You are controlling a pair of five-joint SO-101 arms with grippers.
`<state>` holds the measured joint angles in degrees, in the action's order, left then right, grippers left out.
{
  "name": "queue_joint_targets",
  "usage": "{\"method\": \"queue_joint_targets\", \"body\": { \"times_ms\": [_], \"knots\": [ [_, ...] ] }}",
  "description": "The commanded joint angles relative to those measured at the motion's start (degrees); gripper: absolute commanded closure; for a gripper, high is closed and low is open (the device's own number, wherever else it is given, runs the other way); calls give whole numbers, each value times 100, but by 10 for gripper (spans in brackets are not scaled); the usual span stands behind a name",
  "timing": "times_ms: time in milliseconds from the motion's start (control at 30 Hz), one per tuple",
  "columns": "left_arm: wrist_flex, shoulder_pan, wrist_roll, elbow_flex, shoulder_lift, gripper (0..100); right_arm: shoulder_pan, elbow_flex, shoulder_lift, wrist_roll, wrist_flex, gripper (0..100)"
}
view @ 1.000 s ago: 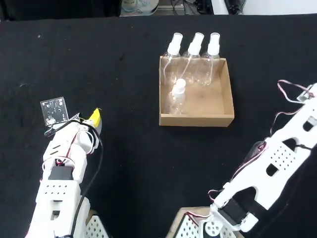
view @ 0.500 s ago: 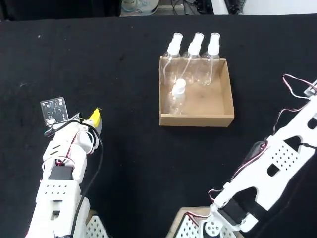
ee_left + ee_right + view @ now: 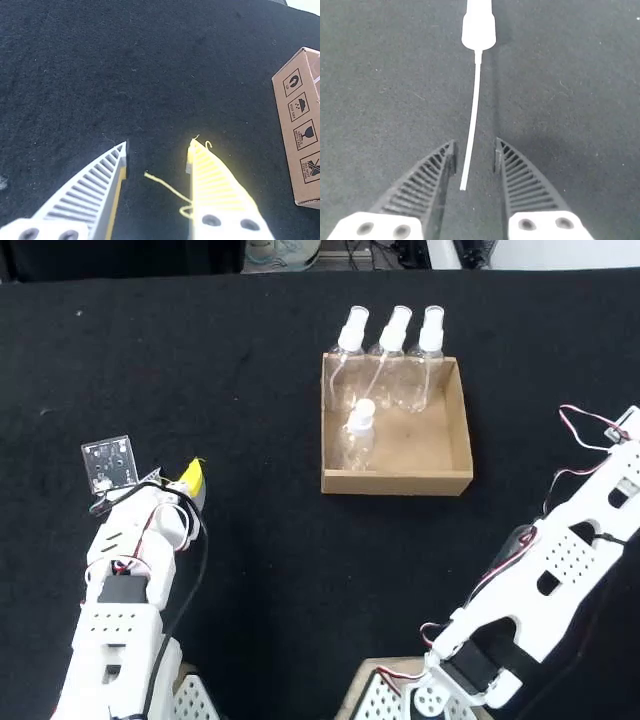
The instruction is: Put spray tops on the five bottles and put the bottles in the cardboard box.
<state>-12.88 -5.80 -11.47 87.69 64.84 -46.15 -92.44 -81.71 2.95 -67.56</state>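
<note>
The cardboard box (image 3: 397, 481) stands at the table's middle right. Three clear bottles with white spray tops (image 3: 394, 330) lean on its back wall, and another capped bottle (image 3: 357, 435) stands at its front left. A loose spray top (image 3: 479, 26) lies on the black cloth, its thin white tube (image 3: 472, 115) running between the fingers of my open right gripper (image 3: 473, 146). My left gripper (image 3: 157, 150) is open over bare cloth, well left of the box (image 3: 302, 125), and appears at the lower left (image 3: 190, 476).
Black cloth covers the table. The right arm (image 3: 560, 560) stretches across the lower right corner, and a clear rounded thing (image 3: 518, 536), possibly a bottle, peeks out beneath it. Bare cloth lies between the left arm and the box.
The right arm's outer end and its wires shifted slightly at the right edge. The left arm, the box and its bottles stayed put.
</note>
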Motion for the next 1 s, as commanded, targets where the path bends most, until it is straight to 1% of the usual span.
{"method": "queue_joint_targets", "body": {
  "times_ms": [0, 333, 867, 900, 967],
  "knots": [
    [141, -48, 18, -84, 88, 809, 158, -312, 84, 53, 149, 913],
    [141, -57, 18, -84, 88, 809, 193, -312, -180, 53, 264, 916],
    [141, -57, 18, -84, 88, 809, 132, -268, -4, 53, 264, 917],
    [141, -57, 18, -84, 88, 809, 132, -295, -4, 53, 264, 922],
    [141, -57, 18, -84, 88, 809, 123, -321, 13, 53, 264, 972]
  ]
}}
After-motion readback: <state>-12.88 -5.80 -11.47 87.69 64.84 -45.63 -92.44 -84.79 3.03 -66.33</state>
